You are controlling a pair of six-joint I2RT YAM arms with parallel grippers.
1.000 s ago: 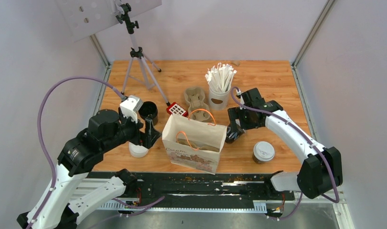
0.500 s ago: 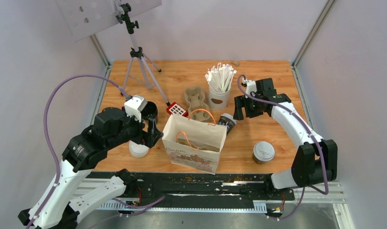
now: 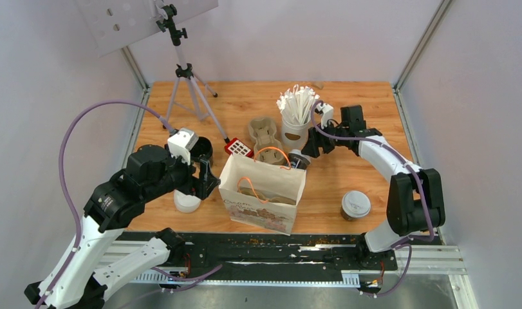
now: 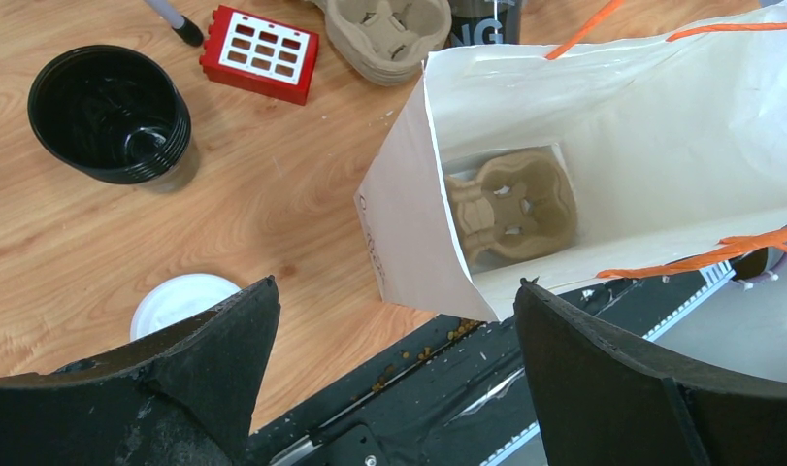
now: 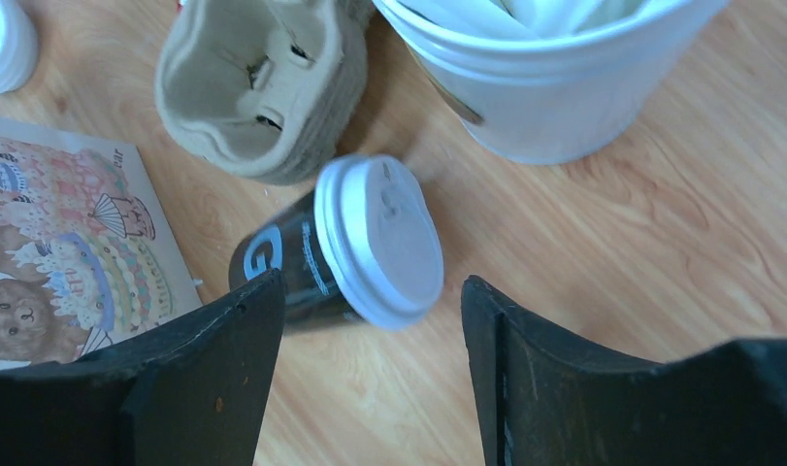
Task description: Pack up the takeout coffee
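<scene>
Bag (image 3: 261,193) of white paper stood open in the middle of the wooden table (image 3: 361,109), with its orange handles up. At its bottom lay a brown cup tray (image 4: 510,209) with empty holes. A second cup tray (image 3: 264,132), also empty, sat behind the bag. Next to it stood a white cup (image 3: 295,129) full of white paper sticks. A stack of black cups (image 3: 200,149) stood left of the bag, and the top one was empty. A loose white lid (image 3: 187,203) lay in front of the stack. A red block (image 3: 239,148) lay behind the bag.

One coffee cup (image 3: 355,205) stood upright with its lid on, to the right of the bag and apart from it. The other coffee cup (image 5: 355,248) was tipped over, lid on, by the bag's back corner, just beside the second cup tray. The right gripper (image 5: 372,291) had its fingers apart by this cup, with a gap between one finger and the lid. I could not tell if the other finger touched. The left gripper (image 4: 389,320) hung wide open above the bag's left edge, holding nothing.

A tripod (image 3: 184,71) stood at the back left, and white walls closed in the table
</scene>
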